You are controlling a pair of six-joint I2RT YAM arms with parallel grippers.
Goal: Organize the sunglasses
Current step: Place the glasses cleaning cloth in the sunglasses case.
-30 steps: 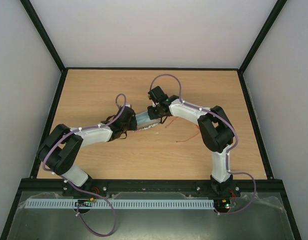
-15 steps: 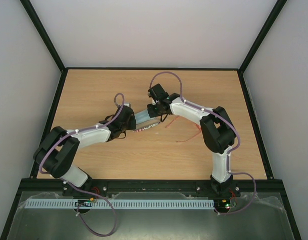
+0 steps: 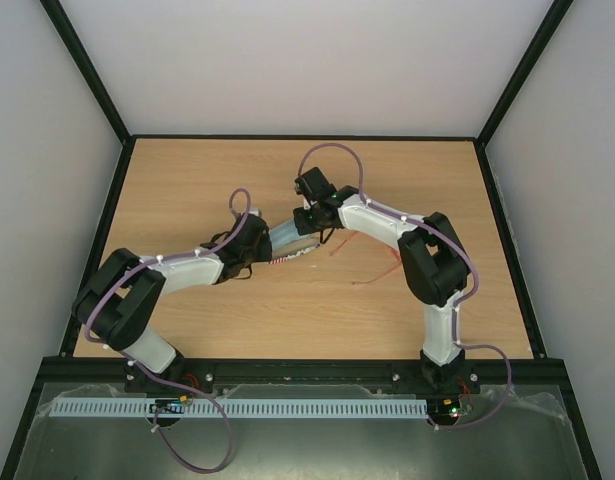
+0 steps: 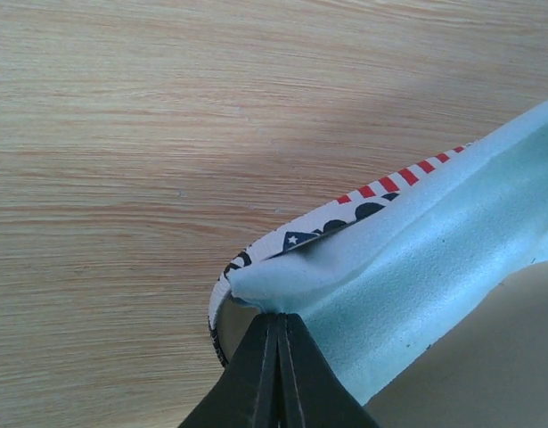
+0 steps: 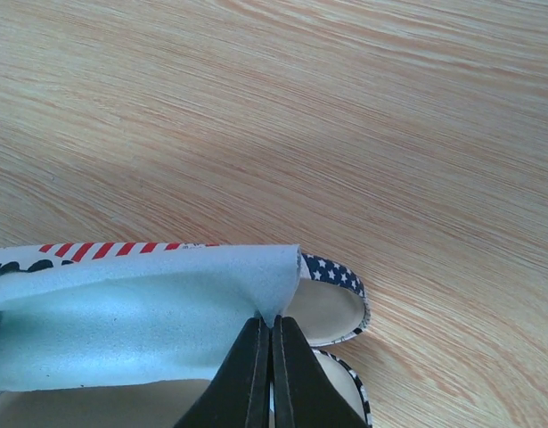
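The light blue cloth [image 3: 287, 238] is stretched between my two grippers over the open flag-print case [image 3: 293, 256]. My left gripper [image 3: 264, 241] is shut on the cloth's left corner [image 4: 434, 241], just above the case's rim [image 4: 300, 237]. My right gripper [image 3: 309, 222] is shut on the cloth's right corner [image 5: 140, 312], above the case's cream interior [image 5: 331, 312]. The left fingertips meet in the left wrist view [image 4: 279, 316] and the right fingertips in the right wrist view [image 5: 272, 321]. The red-orange sunglasses [image 3: 375, 270] lie on the table right of the case, partly hidden under my right arm.
The wooden table [image 3: 187, 180] is bordered by a black frame and walled on the left, back and right. Purple cables loop above both wrists.
Both grippers keep hold of the cloth. The right wrist has edged slightly left and back. The left arm's elbow swung out and came back.
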